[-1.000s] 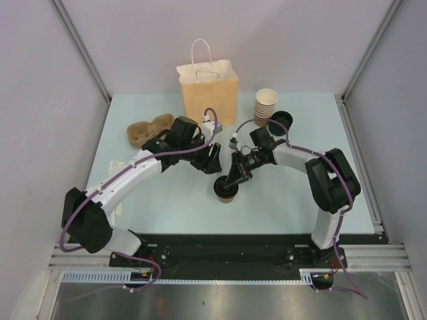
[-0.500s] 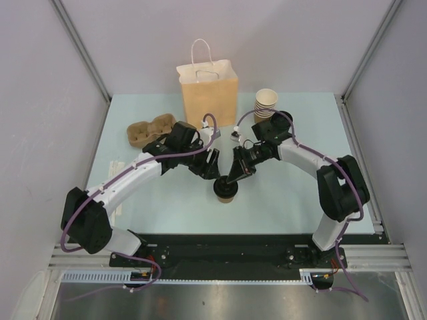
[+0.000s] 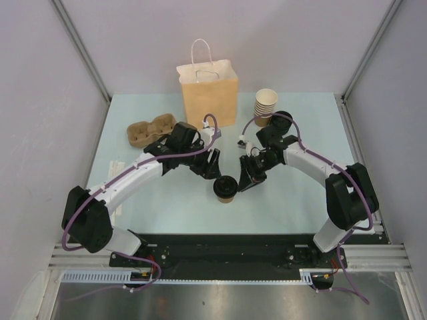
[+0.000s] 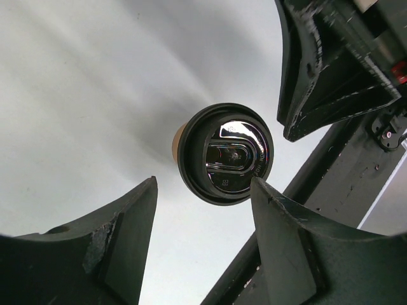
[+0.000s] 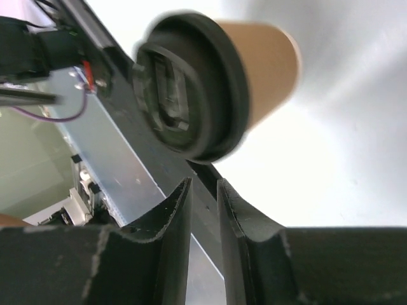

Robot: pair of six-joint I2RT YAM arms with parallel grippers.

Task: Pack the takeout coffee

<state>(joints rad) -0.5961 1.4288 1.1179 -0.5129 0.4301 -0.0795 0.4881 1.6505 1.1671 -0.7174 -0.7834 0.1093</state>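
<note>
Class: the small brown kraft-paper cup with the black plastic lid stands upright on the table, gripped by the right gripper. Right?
No. The small brown kraft-paper cup with the black plastic lid stands upright on the table, but ungripped: the right wrist view shows the right gripper shut beside it, empty.

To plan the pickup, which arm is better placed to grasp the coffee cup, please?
Left. The left hand is open, framing the cup; the right hand is shut beside it.
</note>
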